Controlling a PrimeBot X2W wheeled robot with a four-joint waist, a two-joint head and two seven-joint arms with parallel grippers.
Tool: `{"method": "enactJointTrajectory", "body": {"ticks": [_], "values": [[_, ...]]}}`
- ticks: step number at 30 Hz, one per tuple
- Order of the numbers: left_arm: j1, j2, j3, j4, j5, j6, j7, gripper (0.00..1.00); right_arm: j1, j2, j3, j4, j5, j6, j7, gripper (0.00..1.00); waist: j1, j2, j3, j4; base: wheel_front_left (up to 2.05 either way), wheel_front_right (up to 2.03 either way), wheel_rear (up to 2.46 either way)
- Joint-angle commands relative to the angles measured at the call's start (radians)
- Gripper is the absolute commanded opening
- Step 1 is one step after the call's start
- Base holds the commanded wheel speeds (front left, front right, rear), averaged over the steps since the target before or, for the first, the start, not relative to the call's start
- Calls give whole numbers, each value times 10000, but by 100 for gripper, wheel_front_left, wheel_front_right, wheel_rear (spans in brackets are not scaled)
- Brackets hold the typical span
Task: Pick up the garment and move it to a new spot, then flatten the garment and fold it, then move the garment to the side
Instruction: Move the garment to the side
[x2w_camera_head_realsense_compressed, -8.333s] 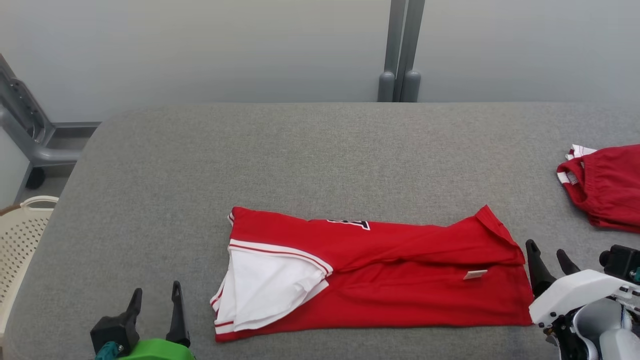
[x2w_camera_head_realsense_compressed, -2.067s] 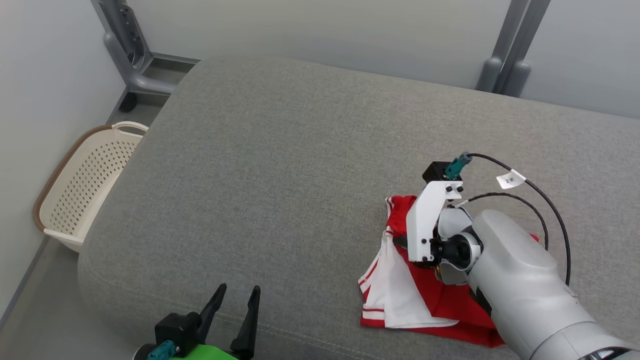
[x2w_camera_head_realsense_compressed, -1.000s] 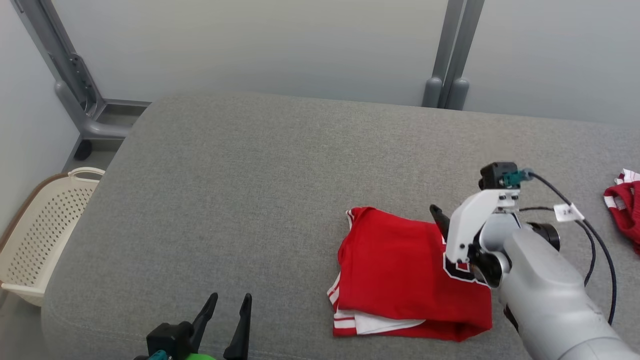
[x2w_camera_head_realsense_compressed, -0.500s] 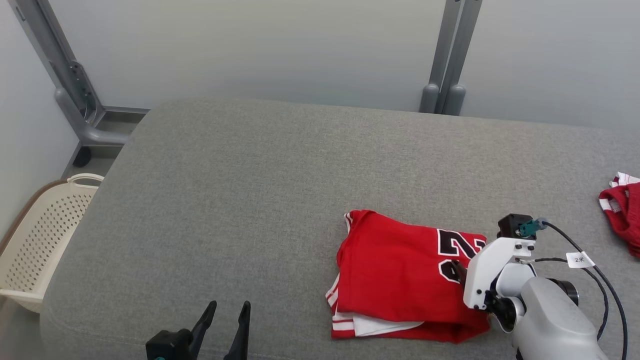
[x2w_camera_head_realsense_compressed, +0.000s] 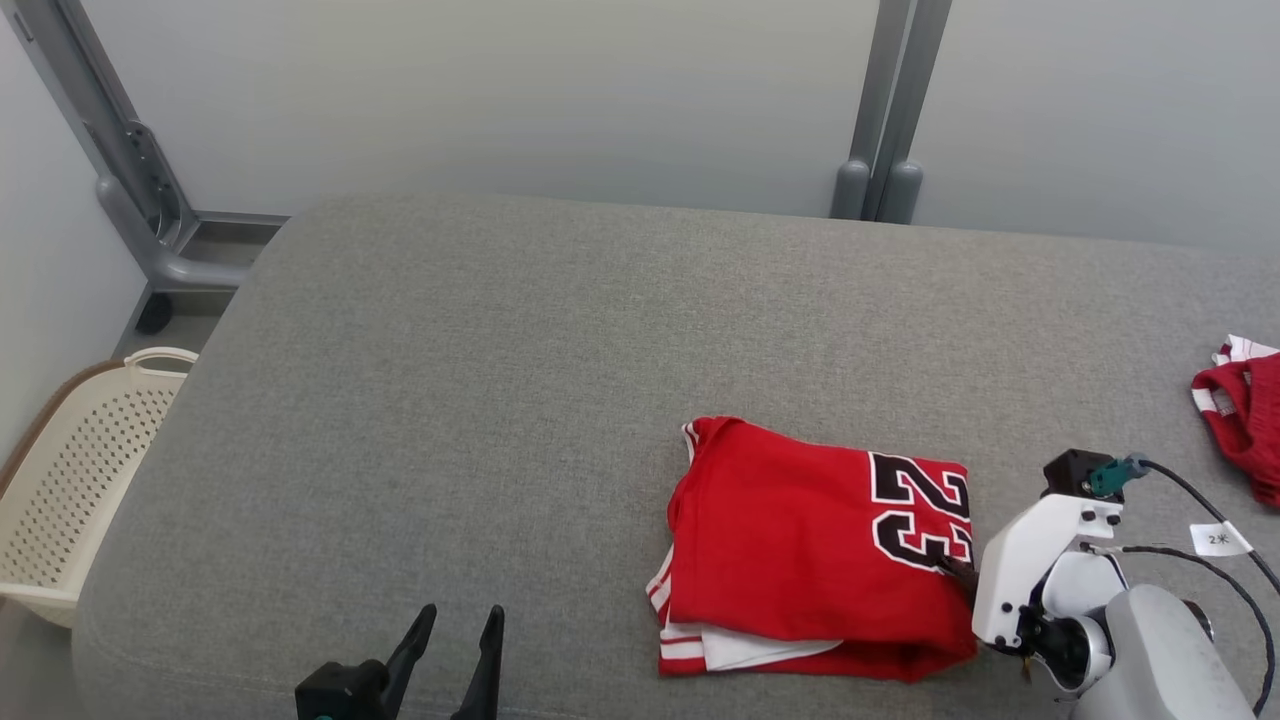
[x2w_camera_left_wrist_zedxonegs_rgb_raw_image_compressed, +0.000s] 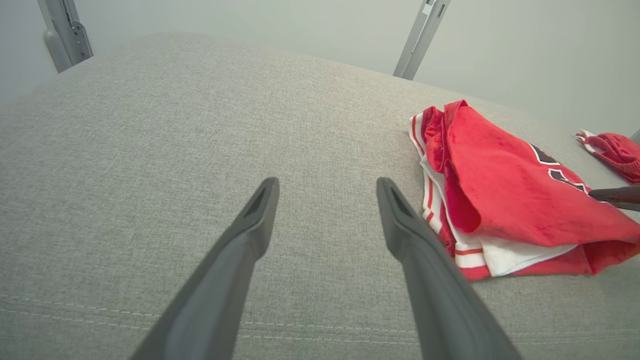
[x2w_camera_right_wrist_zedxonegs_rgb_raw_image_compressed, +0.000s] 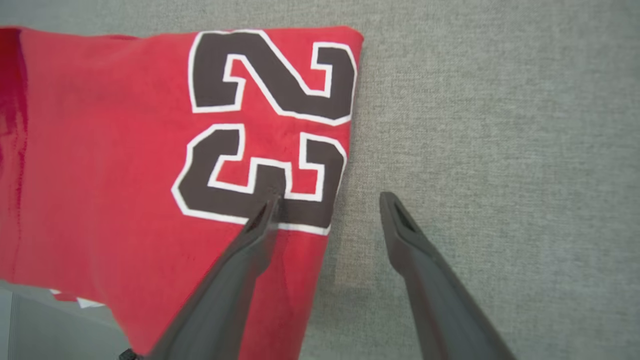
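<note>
The garment (x2w_camera_head_realsense_compressed: 800, 550) is a red jersey with a black "23", folded into a rough square on the grey padded table (x2w_camera_head_realsense_compressed: 500, 380), white lining showing at its front edge. My right gripper (x2w_camera_right_wrist_zedxonegs_rgb_raw_image_compressed: 330, 199) is open and straddles the garment's (x2w_camera_right_wrist_zedxonegs_rgb_raw_image_compressed: 100, 160) right edge: one finger lies over the lower digit, the other over bare table. Nothing is held. Its white wrist bracket (x2w_camera_head_realsense_compressed: 1030, 570) stands just right of the fold. My left gripper (x2w_camera_head_realsense_compressed: 455, 645) is open at the table's front edge, well left of the garment (x2w_camera_left_wrist_zedxonegs_rgb_raw_image_compressed: 510, 200), with bare cloth between its fingers.
Another red garment (x2w_camera_head_realsense_compressed: 1240, 410) lies bunched at the table's far right edge. A cream perforated basket (x2w_camera_head_realsense_compressed: 70, 480) stands on the floor left of the table. Grey metal posts (x2w_camera_head_realsense_compressed: 880, 110) rise behind the back edge. Bare table stretches left and behind the jersey.
The right gripper has drawn back toward the front right, off the top of the jersey, uncovering the "23". The folded layer is puffed up at its left and front edges. The left gripper has shifted a little.
</note>
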Motion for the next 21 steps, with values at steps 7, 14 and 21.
{"method": "enactJointTrajectory", "body": {"ticks": [7, 14, 21], "values": [[-198, 71, -48, -3, 56, -22, -1, 100, 771, -28, -108, -1272, 548, -3, 944, 100, 0, 0, 276, 81, 0, 0, 0], [-426, 57, -91, -10, 30, -23, -1, 100, 361, -28, -411, -1170, 555, -3, 1011, 100, 0, 0, 699, 199, 0, 0, 0], [-642, 44, -160, 54, -8, -24, -1, 100, -108, -28, -392, -545, 357, -3, 1119, 89, 0, 0, 1000, 313, 0, 0, 0]]}}
